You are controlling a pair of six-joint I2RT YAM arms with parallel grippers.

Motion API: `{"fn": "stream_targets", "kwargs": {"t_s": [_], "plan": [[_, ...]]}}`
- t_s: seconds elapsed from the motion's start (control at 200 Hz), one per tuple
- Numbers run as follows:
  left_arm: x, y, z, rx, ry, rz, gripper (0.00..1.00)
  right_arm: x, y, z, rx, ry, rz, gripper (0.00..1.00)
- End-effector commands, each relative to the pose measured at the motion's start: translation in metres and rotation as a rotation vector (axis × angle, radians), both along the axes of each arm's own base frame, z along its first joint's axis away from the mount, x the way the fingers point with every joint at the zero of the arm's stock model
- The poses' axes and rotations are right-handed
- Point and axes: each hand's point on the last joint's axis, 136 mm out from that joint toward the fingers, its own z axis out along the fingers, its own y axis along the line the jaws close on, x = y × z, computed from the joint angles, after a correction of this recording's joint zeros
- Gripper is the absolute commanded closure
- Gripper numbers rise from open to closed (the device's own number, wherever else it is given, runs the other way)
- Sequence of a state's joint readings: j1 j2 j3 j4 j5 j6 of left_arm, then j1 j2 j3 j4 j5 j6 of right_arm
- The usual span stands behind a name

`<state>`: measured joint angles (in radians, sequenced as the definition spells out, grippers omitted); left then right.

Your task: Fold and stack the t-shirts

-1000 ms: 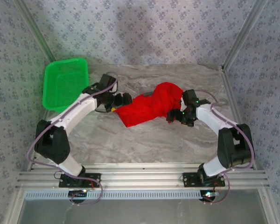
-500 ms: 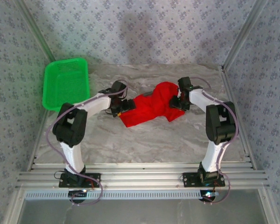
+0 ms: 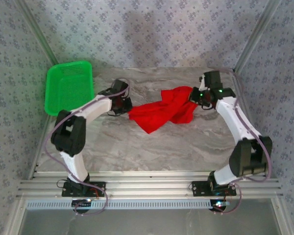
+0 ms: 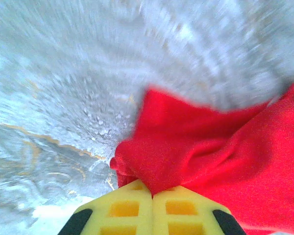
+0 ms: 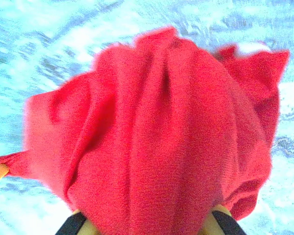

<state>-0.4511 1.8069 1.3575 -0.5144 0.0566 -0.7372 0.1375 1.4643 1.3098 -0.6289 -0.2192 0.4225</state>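
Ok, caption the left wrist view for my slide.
Left gripper shut on a bunched edge of the red t-shirt, marble tabletop behind.

**Blur and cover**

Worktop [image 4: 63, 73] smeared and blurred across the left wrist view; shirt [image 4: 225, 147] cut off there by the right and bottom edges; in the right wrist view the shirt drapes over the right hand [image 3: 196, 96], hiding most of its fingers.

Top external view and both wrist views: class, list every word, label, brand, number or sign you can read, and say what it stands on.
No text can be read anywhere.
The red t-shirt shows plain cloth; the green basket and the left arm's yellow fingers bear no lettering; the wallpaper has only a repeating ornament.
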Motion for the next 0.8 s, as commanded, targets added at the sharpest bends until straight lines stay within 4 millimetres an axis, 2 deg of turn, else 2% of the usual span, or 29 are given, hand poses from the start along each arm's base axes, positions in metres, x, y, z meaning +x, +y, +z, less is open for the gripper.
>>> {"fn": "stream_targets", "kwargs": {"t_s": [0.0, 0.105, 0.26, 0.48, 0.555, 0.665, 0.75, 0.795], "plan": [[0.005, 0.014, 0.084, -0.017, -0.191, 0.007, 0.99, -0.025, 0.008, 0.041, 0.092, -0.026, 0.048, 1.0], [0.004, 0.019, 0.126, -0.061, -0.277, 0.0, 0.99, -0.036, 0.007, 0.072, 0.15, -0.071, 0.067, 1.0], [0.003, 0.026, 0.175, -0.117, -0.37, -0.007, 1.0, -0.044, 0.009, 0.111, 0.213, -0.122, 0.088, 1.0], [-0.003, 0.05, 0.246, -0.179, -0.506, 0.009, 0.99, -0.053, 0.01, 0.162, 0.293, -0.187, 0.139, 1.0], [-0.006, 0.058, 0.267, -0.184, -0.547, 0.01, 0.99, -0.053, 0.006, 0.18, 0.349, -0.224, 0.139, 1.0], [-0.004, 0.069, 0.283, -0.22, -0.563, 0.024, 0.99, -0.046, -0.003, 0.195, 0.413, -0.222, 0.125, 1.0], [-0.007, 0.074, 0.3, -0.211, -0.605, 0.013, 0.99, -0.051, 0.003, 0.207, 0.436, -0.222, 0.186, 1.0], [-0.01, 0.075, 0.308, -0.208, -0.629, 0.005, 0.99, -0.057, 0.009, 0.206, 0.45, -0.212, 0.224, 1.0]]}}
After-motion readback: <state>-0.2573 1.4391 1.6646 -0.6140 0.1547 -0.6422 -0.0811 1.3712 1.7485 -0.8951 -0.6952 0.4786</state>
